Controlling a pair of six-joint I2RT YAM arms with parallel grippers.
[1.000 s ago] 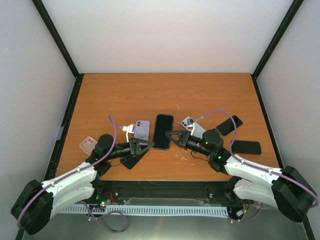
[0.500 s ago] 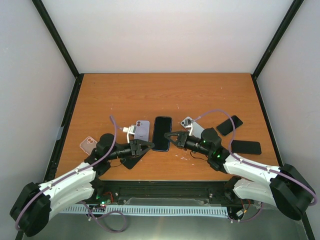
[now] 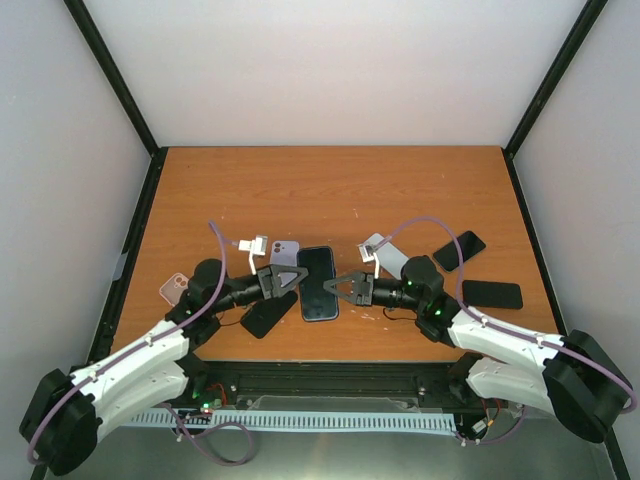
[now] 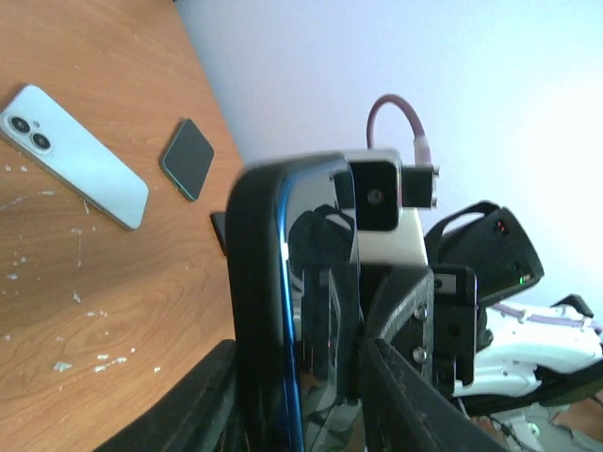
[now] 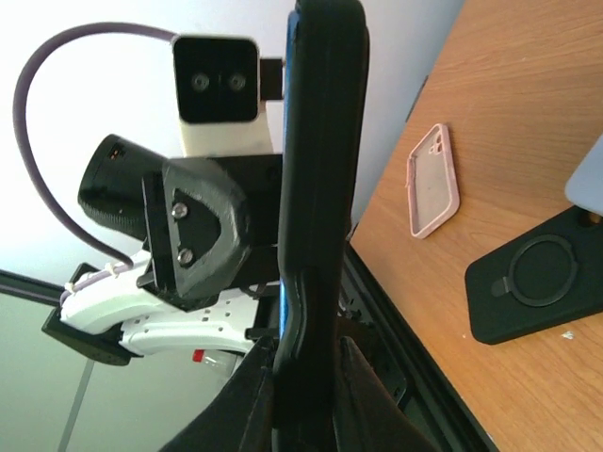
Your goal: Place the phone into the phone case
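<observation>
A dark phone [image 3: 318, 283] with a blue edge is held off the table between both grippers, in front of the arms. A black case shell wraps its back and rim, as the left wrist view [image 4: 259, 282] and the right wrist view [image 5: 320, 169] show. My left gripper [image 3: 296, 280] is closing on its left long edge. My right gripper [image 3: 341, 286] is shut on its right long edge. In the wrist views the fingers of my right gripper [image 4: 292, 400] [image 5: 311, 405] press on both faces of the cased phone.
On the table lie a lilac phone [image 3: 287, 248], a pink case [image 3: 176, 289], a black ring case [image 3: 268, 314], a silver phone [image 3: 385, 255] and two black slabs [image 3: 459, 250] [image 3: 492, 294]. The pink case [image 5: 433, 179] and the ring case [image 5: 537, 287] also show in the right wrist view.
The dark phone has come nearer to the front edge and turned a little. The right gripper moved with it; the left gripper opened and moved back along its edge.
</observation>
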